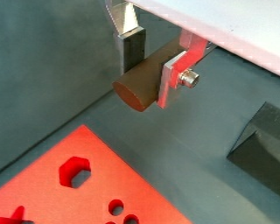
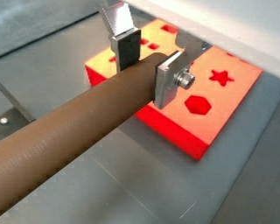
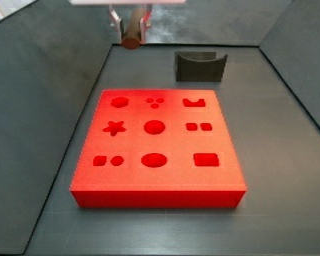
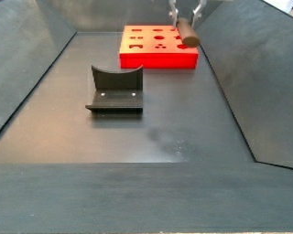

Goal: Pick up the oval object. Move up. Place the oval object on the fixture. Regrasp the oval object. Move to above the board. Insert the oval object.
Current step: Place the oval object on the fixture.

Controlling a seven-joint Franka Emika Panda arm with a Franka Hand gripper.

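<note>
The claw [image 1: 152, 68] hung clamped on the oval object [image 2: 73, 131], lifted clear of the floor near the board's [image 3: 156, 150] far edge. Beyond stood the fixture [image 3: 199, 66]; judging by this, the peg should be lowered level into its notch.

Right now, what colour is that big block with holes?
Bright red board, clearest in a side view.

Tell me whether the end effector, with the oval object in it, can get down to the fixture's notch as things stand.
Probably yes. The end effector holds the oval object up off the floor, apart from the fixture, whose notch is bare. Nothing lies between them; the board sits off to the side.
</note>
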